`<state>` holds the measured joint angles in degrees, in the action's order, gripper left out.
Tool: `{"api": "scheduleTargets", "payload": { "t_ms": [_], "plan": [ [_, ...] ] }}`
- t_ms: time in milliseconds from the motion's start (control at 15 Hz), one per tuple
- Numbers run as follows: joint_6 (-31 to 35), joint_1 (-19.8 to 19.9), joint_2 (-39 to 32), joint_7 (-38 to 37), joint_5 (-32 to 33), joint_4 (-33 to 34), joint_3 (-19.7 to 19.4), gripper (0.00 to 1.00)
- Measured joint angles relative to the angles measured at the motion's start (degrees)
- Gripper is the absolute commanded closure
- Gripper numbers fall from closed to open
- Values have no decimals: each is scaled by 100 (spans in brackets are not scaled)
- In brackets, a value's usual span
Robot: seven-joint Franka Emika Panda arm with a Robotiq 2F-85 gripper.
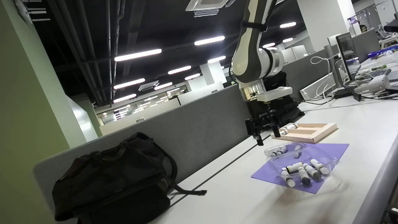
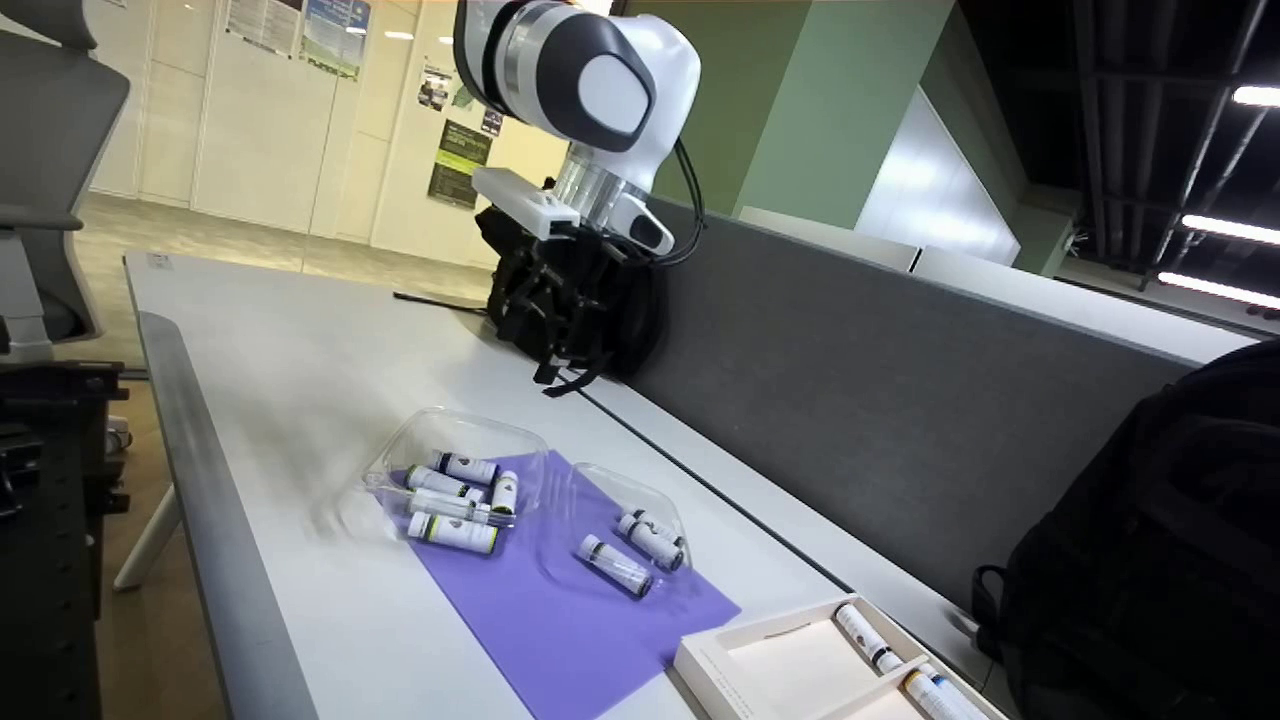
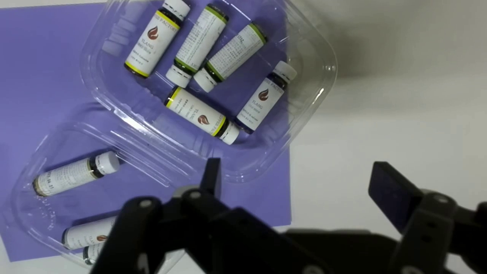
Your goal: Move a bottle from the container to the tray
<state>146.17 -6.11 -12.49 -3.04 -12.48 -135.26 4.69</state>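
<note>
A transparent plastic container point(image 3: 243, 177), with two hinged halves laid flat, rests on the purple sheet. Its larger half holds several white-labelled bottles point(image 3: 258, 102) lying at different angles. Three more bottles point(image 2: 615, 566) lie in the other half. The pale wood tray point(image 1: 321, 134) stands just past the sheet, with a few bottles point(image 2: 868, 638) in its compartments. My gripper point(image 3: 296, 163) is open, its fingers far apart and nothing between them. In both exterior views it hangs in the air above the desk, on the partition side of the container.
The purple sheet point(image 2: 580, 650) lies on a white desk point(image 1: 236, 193). A grey partition point(image 1: 205, 127) runs along the desk's back, with a black backpack point(image 1: 115, 177) against it. Another dark bag point(image 1: 289, 113) sits behind my gripper. A monitor point(image 1: 346, 57) and cables stand farther along.
</note>
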Motion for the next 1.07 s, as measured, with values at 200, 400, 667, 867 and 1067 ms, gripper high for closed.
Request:
{"api": "scheduleTargets", "payload": {
  "t_ms": [200,400,667,867,1067],
  "plan": [
    [27,1,-97,0,-9,1,2,0],
    [221,10,-298,-12,-132,2,4,0],
    [615,61,-626,-16,-523,1,78,0],
    [715,64,-830,-32,-592,2,110,0],
    [694,84,-965,-33,-594,2,150,0]
  ]
}}
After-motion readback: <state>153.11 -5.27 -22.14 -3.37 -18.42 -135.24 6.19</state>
